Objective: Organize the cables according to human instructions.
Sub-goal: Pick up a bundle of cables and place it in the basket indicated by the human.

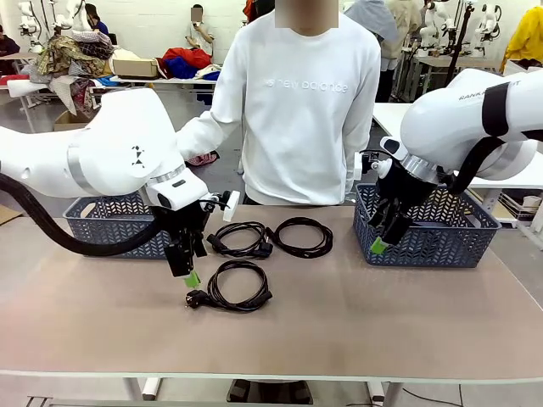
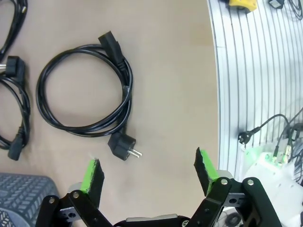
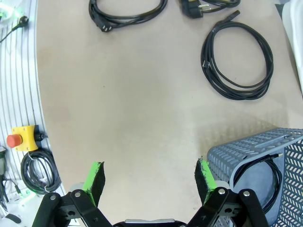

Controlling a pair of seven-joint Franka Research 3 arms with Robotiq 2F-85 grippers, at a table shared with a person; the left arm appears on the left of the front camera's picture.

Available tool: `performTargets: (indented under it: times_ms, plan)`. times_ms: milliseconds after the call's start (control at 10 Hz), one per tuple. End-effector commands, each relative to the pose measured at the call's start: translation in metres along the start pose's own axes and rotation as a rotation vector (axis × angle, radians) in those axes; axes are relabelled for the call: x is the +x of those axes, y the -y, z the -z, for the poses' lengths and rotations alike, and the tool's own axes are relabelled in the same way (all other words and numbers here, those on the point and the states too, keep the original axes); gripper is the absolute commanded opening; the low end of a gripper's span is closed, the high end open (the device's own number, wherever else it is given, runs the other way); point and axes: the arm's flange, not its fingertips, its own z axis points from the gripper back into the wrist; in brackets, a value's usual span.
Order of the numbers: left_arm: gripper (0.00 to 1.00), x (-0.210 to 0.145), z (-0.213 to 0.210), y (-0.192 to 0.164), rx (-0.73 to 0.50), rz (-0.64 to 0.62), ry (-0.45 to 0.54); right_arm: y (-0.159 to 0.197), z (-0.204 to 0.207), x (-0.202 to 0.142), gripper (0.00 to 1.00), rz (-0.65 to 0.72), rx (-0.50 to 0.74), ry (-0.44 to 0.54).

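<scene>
Nearest, one coiled power cord [image 2: 127,94] is noted by the open, empty left jaws. A second cord [image 1: 265,248] and a third cord [image 3: 236,92] are found on the counter [image 1: 339,339]. A fourth cord [image 3: 278,177] is seen inside the right basket [image 3: 246,151], beside the open, empty right jaws.

The tabletop [image 1: 356,322] lies open along the front; three cables [image 1: 263,248] occupy the middle, and baskets [image 1: 433,246] stand at both far sides.
</scene>
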Motion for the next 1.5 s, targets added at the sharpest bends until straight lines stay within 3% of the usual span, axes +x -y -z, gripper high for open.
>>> performTargets:
  times_ms: [0, 200, 700, 1400]
  plan:
    - [1.0, 0.001, 0.001, -0.001, 0.005, -0.001, 0.004, 0.002, -0.002, 0.003, 1.0, -0.002, -0.005, 0.001]
    - [1.0, 0.001, 0.0, 0.001, 0.0, 0.003, -0.001, 0.002, -0.002, 0.003, 1.0, -0.002, -0.005, 0.001]
    - [1.0, 0.037, 0.058, -0.013, -0.017, 0.089, -0.105, 0.002, -0.002, 0.003, 1.0, -0.002, -0.005, 0.001]
    - [1.0, 0.05, 0.102, -0.028, 0.031, 0.06, -0.12, 0.002, -0.002, 0.003, 1.0, -0.002, -0.005, 0.001]
